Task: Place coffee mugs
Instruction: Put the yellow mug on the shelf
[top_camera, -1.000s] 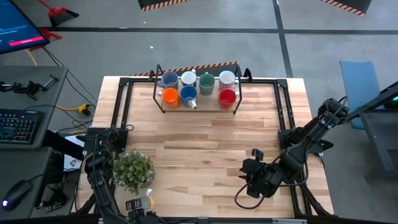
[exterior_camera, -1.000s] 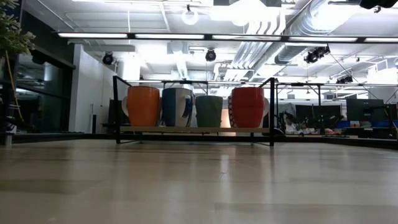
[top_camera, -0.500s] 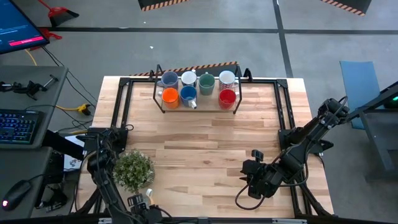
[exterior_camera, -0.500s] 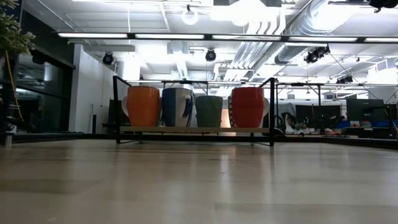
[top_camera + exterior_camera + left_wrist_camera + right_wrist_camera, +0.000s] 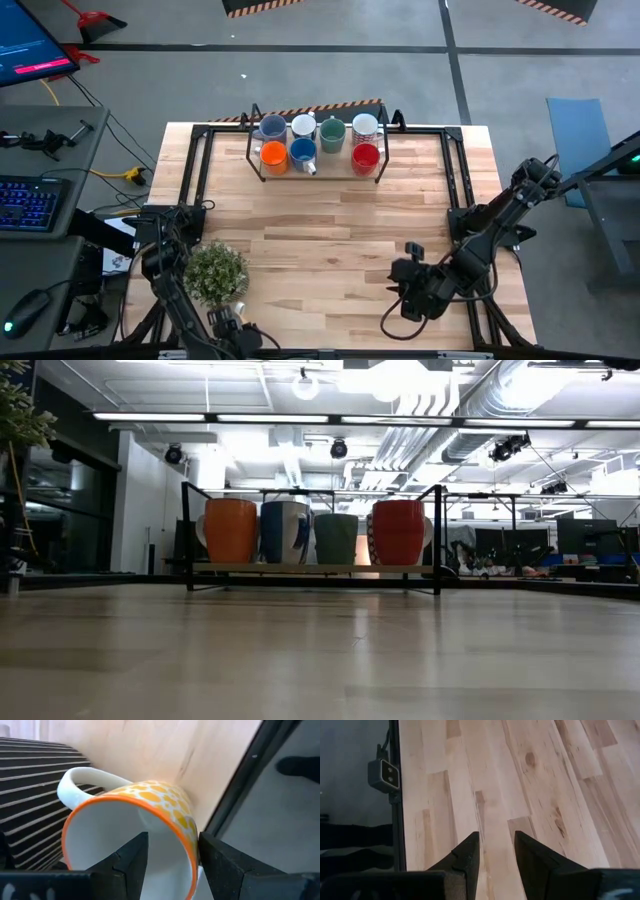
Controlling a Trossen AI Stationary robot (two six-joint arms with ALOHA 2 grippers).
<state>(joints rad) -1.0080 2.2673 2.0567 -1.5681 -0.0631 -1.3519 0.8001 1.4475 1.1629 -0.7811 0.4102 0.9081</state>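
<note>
Butcher-block table with a black perimeter frame, open-ceiling workshop behind in the low view; wire rack at 12 o'clock holds seven mugs, front row orange mug, blue mug, red mug, and a potted plant sits at 7 o'clock. Left gripper at 7 o'clock by the near edge straddles, still open, the rim of a white mug with orange pattern, one finger inside, one outside. Right gripper, at 5 o'clock, hangs over bare wood, fingers narrowly parted and empty.
</note>
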